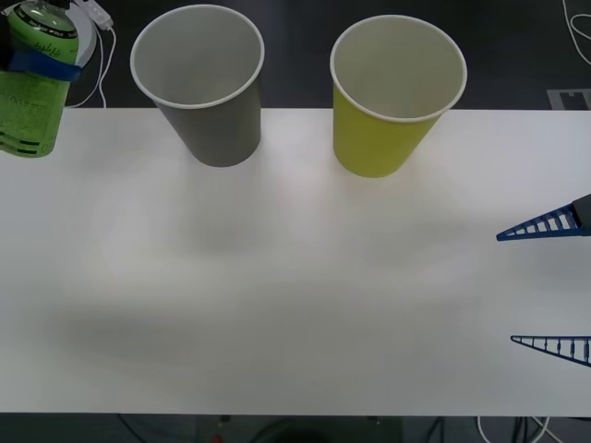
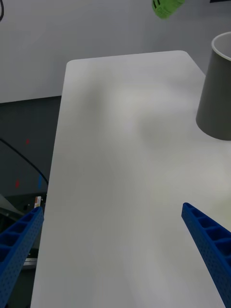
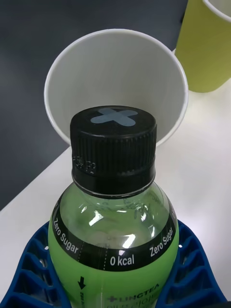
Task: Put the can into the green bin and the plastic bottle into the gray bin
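Meanwhile, the left gripper (image 3: 115,269) held the plastic bottle (image 1: 35,78) aloft at the table's (image 1: 295,305) far left, beside the gray bin (image 1: 205,88) and well apart from the green bin (image 1: 392,97), while the right gripper (image 1: 552,286) waited spread wide at the right edge.

Plastic bottle (image 1: 33,78) in left gripper (image 1: 42,63), left of gray bin (image 1: 205,88) and green bin (image 1: 390,101).

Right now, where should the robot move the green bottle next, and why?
Probably carry it sideways until it hangs over the gray bin. The left gripper is shut on the plastic bottle, lifted off the table to the bin's left, not yet above its open mouth. The right gripper waits open at the table's right edge.
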You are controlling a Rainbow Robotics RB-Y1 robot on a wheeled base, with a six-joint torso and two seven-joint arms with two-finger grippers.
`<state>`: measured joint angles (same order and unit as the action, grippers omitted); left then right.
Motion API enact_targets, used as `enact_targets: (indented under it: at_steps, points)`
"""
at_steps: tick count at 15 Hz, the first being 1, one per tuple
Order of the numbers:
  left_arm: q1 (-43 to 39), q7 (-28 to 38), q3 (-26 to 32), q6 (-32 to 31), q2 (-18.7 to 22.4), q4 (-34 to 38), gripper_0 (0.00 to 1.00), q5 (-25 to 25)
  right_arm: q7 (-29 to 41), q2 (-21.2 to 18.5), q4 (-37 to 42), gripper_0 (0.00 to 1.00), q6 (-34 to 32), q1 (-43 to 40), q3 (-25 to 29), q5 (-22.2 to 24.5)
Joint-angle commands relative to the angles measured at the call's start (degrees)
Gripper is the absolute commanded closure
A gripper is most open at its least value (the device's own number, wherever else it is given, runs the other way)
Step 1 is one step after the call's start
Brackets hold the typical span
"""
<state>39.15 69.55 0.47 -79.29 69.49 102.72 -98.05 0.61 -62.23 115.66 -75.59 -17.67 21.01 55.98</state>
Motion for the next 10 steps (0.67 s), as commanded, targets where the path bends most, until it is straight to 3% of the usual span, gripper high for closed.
enact_targets:
  at_steps: [1,7,10]
  points:
    - [5.06,-0.73,-4.25,0.01,-0.59,-3.14,1.0,0.23,0.0,0.0,0.0,0.0,0.0,0.0,0.0,0.0]
    - [16.66,-2.57,-10.05,-4.03,-6.3,-13.16,1.0,-1.88,0.0,0.0,0.0,0.0,0.0,0.0,0.0,0.0]
    - [23.61,-3.98,-16.47,-3.86,-8.67,-18.09,1.0,-5.93,0.0,0.0,0.0,0.0,0.0,0.0,0.0,0.0]
